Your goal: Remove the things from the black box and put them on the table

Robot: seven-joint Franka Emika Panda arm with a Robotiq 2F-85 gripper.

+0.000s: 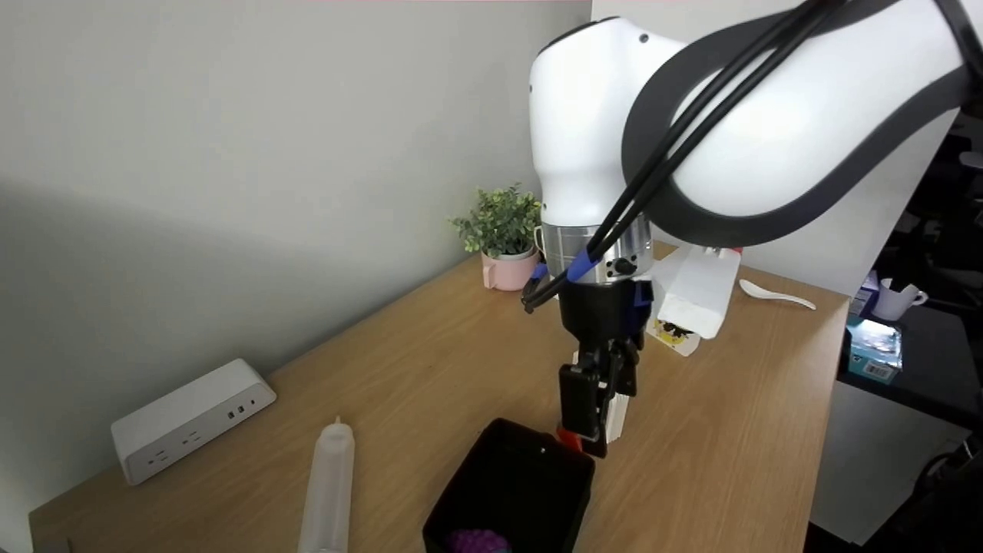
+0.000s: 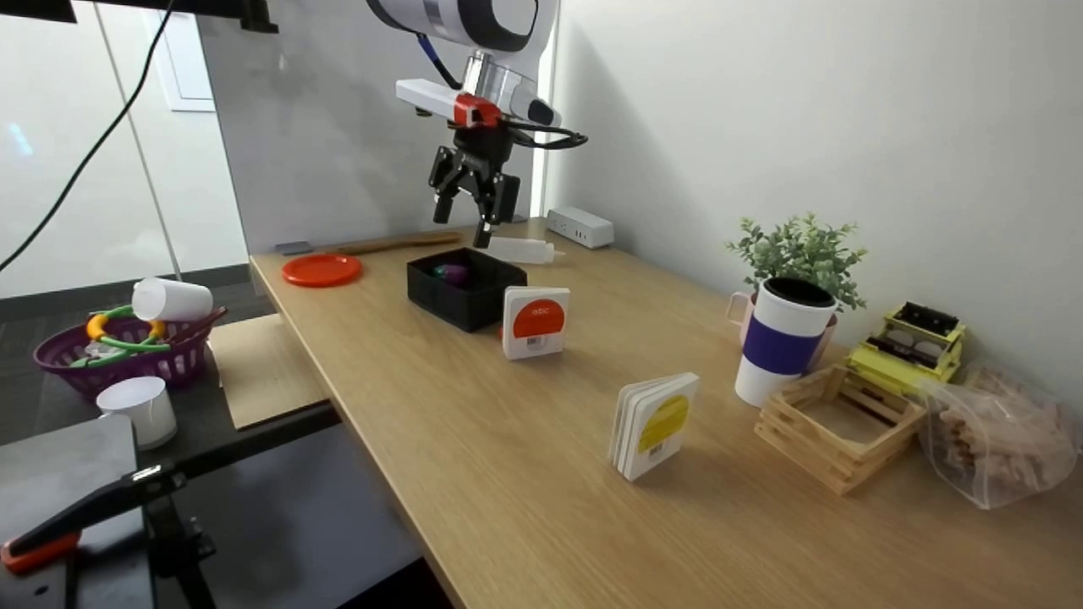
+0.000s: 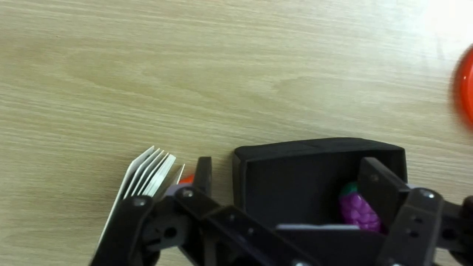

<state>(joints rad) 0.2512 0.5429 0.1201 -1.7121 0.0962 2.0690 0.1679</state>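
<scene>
Bumpy, green-topped purple item in black box, red item just outside on table

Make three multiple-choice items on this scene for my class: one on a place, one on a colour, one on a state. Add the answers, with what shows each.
1. Where is the purple item?
A) Beside the spoon
B) In the black box
C) In the pink pot

2. What colour is the round plate?
A) Red
B) Blue
C) Green

3. How do the jaws stand?
A) Fully closed
B) Gripping the purple item
C) Open

Answers:
1 B: all three views show it inside.
2 A: its surface looks red in an exterior view.
3 C: the wrist view shows them well apart, gripping nothing.
</scene>
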